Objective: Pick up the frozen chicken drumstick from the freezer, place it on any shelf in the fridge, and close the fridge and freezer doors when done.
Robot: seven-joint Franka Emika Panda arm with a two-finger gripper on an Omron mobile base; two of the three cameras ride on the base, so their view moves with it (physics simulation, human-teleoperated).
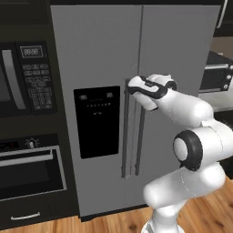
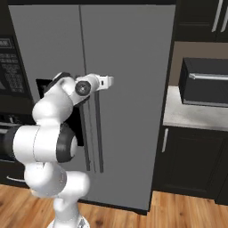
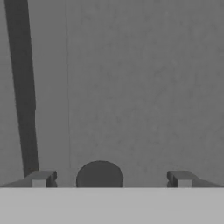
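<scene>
Both tall grey fridge and freezer doors (image 1: 136,54) stand shut. The gripper (image 3: 111,179) faces the grey panel up close, jaws apart and empty, beside the vertical bar handles (image 1: 132,136).

Two flanking base views on the shut fridge and freezer doors (image 1: 136,91); hand view close against grey.

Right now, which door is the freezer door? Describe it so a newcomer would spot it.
Find the tall grey side-by-side unit beside the black wall oven. The freezer door is its narrower left door. It alone bears the black dispenser panel; the fridge door is plain.
</scene>
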